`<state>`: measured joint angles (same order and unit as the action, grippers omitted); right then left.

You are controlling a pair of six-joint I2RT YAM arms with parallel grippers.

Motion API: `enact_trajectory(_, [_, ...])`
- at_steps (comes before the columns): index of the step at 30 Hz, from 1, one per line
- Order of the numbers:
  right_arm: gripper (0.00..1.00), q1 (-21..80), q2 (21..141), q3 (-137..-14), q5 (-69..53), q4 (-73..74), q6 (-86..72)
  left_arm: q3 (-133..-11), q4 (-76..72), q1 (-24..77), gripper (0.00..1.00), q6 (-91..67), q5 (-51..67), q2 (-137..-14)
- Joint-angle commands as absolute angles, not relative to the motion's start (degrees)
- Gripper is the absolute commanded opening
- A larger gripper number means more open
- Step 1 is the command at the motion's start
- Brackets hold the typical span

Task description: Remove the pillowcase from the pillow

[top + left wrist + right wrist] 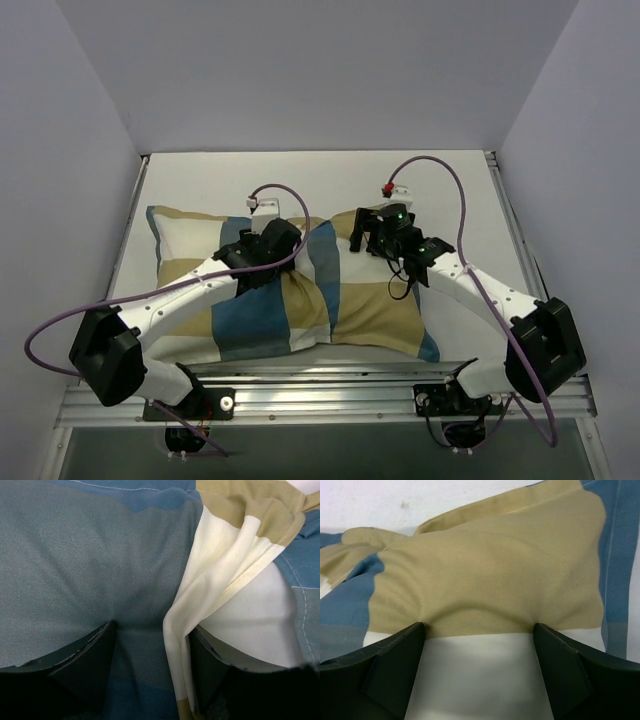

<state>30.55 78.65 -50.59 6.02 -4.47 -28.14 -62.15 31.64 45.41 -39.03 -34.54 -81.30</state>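
Checked cloth in teal-blue, tan and white fills the scene. The pillowcase [290, 310] lies lengthwise across the white surface [200, 180], plump, with the pillow inside it and out of sight.

Your left hand [151, 630] is pressed down into the middle of the case. Its two fingers are apart and straddle a raised ridge of cream cloth [215, 575]. The ridge touches one finger but is not pinched between them. That placement looks meant to gather loose fabric clear of the stuffing, so that only the cover is caught.

Your right hand [479, 627] is moving just above the right half, fingers spread wide and holding nothing. It is over the cloth where a tan block meets a white one, and it is on the move, not pinning the pillow.

The case looks thin and soft, bunched into creases between the two hands. The white patch beside the ridge may be a white check or bare pillow; the close view doesn't settle it.
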Motion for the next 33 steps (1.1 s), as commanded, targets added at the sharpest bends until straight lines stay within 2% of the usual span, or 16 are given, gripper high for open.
enact_trajectory(1, [0.86,37.0,77.3,-55.7,10.5,9.0,-25.0,-58.3,33.1,45.5,0.67,-42.8,-28.4,-81.1])
enact_trajectory(8, [0.89,46.5,80.8,-67.9,18.0,12.6,-23.8,-52.6,29.6,45.5,0.67,-46.5,-27.5,-79.5])
enact_trajectory(13, [0.89,50.9,84.6,-71.4,21.2,13.7,-24.8,-49.5,27.3,45.4,0.67,-48.6,-26.5,-79.0])
enact_trajectory(17, [0.89,52.0,85.0,-73.6,23.2,15.0,-24.8,-47.7,25.8,45.5,0.67,-50.0,-25.9,-78.9])
enact_trajectory(29, [0.89,54.8,87.4,-77.3,17.9,12.7,-21.5,-42.7,22.4,45.4,0.67,-51.7,-24.3,-75.7])
enact_trajectory(33, [0.89,54.8,90.9,-77.2,23.5,14.3,-21.7,-40.8,22.4,45.3,0.67,-52.3,-24.5,-74.4])
